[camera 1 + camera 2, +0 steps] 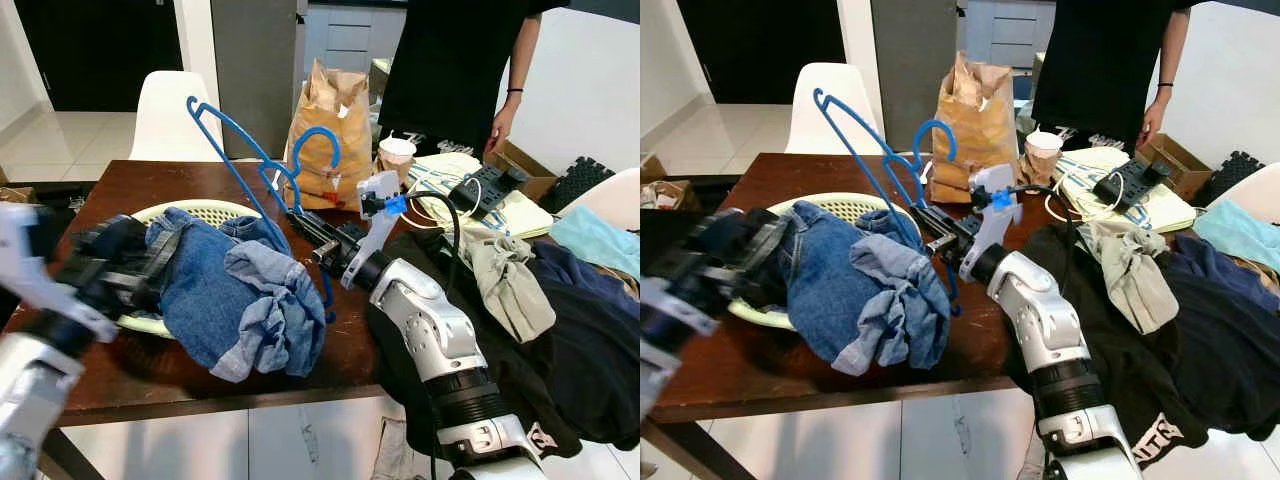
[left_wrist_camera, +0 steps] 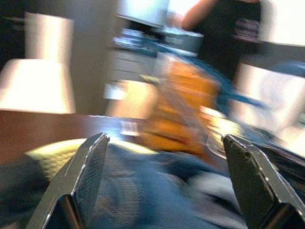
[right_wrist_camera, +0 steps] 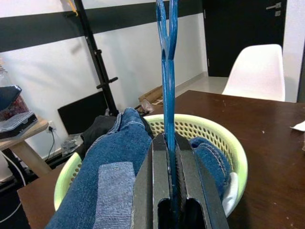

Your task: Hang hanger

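Observation:
A blue plastic hanger (image 1: 262,165) stands tilted above the dark wooden table (image 1: 190,180), its hook curling near a brown paper bag. My right gripper (image 1: 303,226) is shut on the hanger's shoulder near the hook; in the right wrist view the black fingers (image 3: 188,188) clamp the blue bar (image 3: 167,71). Blue jeans (image 1: 235,290) spill out of a pale yellow laundry basket (image 1: 205,211) just left of the hanger. My left gripper (image 2: 167,183) is open, low at the left beside the basket and jeans; its view is blurred.
A brown paper bag (image 1: 335,135) and a paper cup (image 1: 396,152) stand behind the hanger. Dark clothes (image 1: 560,330) and a beige garment (image 1: 505,280) cover the table's right side. A person in black (image 1: 455,65) stands at the far side. A white chair (image 1: 175,115) is at the back left.

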You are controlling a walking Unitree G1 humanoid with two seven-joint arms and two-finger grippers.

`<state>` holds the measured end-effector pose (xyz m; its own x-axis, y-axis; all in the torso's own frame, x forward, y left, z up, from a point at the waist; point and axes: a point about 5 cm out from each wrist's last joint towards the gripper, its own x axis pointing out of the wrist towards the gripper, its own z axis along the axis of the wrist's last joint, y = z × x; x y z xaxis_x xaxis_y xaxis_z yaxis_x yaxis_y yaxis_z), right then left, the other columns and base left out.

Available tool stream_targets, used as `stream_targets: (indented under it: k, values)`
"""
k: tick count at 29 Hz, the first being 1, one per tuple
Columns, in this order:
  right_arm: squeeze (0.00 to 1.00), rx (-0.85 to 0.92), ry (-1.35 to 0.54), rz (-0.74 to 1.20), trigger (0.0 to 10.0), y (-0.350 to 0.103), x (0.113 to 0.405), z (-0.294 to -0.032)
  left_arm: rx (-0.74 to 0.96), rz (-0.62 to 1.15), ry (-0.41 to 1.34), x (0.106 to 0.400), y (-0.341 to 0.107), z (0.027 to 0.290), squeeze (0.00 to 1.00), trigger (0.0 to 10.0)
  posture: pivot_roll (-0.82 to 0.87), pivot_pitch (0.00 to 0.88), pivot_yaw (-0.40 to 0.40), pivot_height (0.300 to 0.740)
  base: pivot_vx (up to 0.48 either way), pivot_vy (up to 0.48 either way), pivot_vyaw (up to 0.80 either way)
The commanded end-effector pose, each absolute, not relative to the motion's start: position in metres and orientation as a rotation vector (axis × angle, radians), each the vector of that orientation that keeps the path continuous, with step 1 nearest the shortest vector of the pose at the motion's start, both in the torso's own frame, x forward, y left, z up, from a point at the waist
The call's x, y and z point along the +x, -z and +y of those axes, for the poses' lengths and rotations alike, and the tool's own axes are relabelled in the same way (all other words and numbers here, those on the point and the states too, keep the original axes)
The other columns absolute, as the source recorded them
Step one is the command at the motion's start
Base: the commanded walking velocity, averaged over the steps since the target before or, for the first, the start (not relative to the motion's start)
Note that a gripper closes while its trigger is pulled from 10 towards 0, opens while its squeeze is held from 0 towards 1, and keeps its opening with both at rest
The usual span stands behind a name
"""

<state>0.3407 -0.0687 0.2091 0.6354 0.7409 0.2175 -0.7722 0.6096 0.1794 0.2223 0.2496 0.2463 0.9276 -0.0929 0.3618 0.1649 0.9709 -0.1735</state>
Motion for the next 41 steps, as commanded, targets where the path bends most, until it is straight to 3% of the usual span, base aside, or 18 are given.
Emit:
stream_targets:
  k: [1, 4, 5, 6, 19, 34, 39, 41]
  values:
    - [0.00, 0.261, -0.881, -0.126, 10.0, -0.209, 0.341, -0.069, -0.243, -0.333, -0.052, 0.229, -0.233, 0.285, 1.00, 10.0, 0.06, 0.006, -0.081, 0.740, 0.000, 0.000, 0.00]
    - [0.00, 0.261, -0.883, -0.124, 10.0, -0.209, 0.341, -0.069, -0.271, -0.306, -0.108, 0.235, -0.223, 0.298, 0.96, 10.0, 0.06, 0.007, -0.084, 0.740, 0.000, 0.000, 0.00]
    - [0.00, 0.258, -0.886, -0.121, 10.0, -0.209, 0.341, -0.068, -0.301, -0.289, -0.127, 0.243, -0.218, 0.303, 0.15, 10.0, 0.06, 0.008, -0.085, 0.740, 0.000, 0.000, 0.00]
    - [0.00, 0.256, -0.891, -0.118, 10.0, -0.208, 0.340, -0.067, -0.330, -0.281, -0.123, 0.250, -0.215, 0.305, 0.00, 10.0, 0.06, 0.008, -0.084, 0.740, 0.000, 0.000, 0.00]
    - [0.00, 0.244, -0.898, -0.114, 10.0, -0.207, 0.333, -0.070, -0.376, -0.263, 0.001, 0.280, -0.217, 0.318, 0.00, 10.0, 0.01, 0.053, -0.086, 0.740, 0.000, 0.000, 0.00]
    - [0.00, 0.211, -0.903, -0.079, 10.0, -0.211, 0.311, -0.088, -0.349, -0.126, 0.311, 0.303, -0.206, 0.276, 0.00, 10.0, -0.06, 0.151, -0.098, 0.740, 0.000, 0.000, 0.00]
    - [0.00, 0.205, -0.899, -0.068, 10.0, -0.212, 0.307, -0.090, -0.340, -0.127, 0.317, 0.308, -0.208, 0.273, 0.00, 10.0, -0.07, 0.167, -0.097, 0.740, 0.000, 0.000, 0.00]
    - [0.00, 0.199, -0.888, -0.054, 10.0, -0.212, 0.304, -0.092, -0.338, -0.143, 0.197, 0.313, -0.211, 0.286, 0.00, 10.0, -0.08, 0.174, -0.096, 0.740, 0.000, 0.000, 0.00]
